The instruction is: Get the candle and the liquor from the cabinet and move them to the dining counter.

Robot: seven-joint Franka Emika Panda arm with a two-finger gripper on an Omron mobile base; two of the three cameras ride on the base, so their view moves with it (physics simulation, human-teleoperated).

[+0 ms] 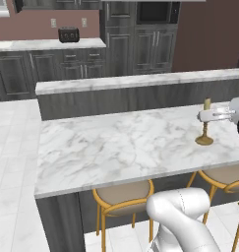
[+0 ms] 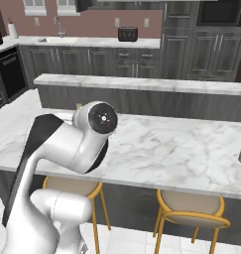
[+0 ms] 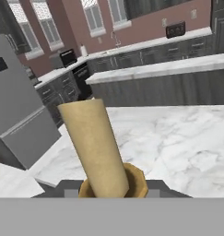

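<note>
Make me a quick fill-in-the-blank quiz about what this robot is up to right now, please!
1. The candle stands on the marble ____ counter.
2. The claw is closed around the ____.
3. The stools tucked under the counter have ____-coloured legs.
4. On the far worktop sits a black ____.

Missing words: dining; candle; gold; toaster.

Lay bare across most of the counter [image 1: 116, 142]. Stood the candle [image 1: 205, 129] near its right end. Rose behind as a wall, the back ledge [image 1: 140, 81].

Home kitchen: marble island [image 1: 121, 142], gold-legged stools [image 1: 123, 194], dark cabinets [image 2: 67, 62], toaster [image 1: 69, 34], sink faucet [image 2: 57, 25].
</note>
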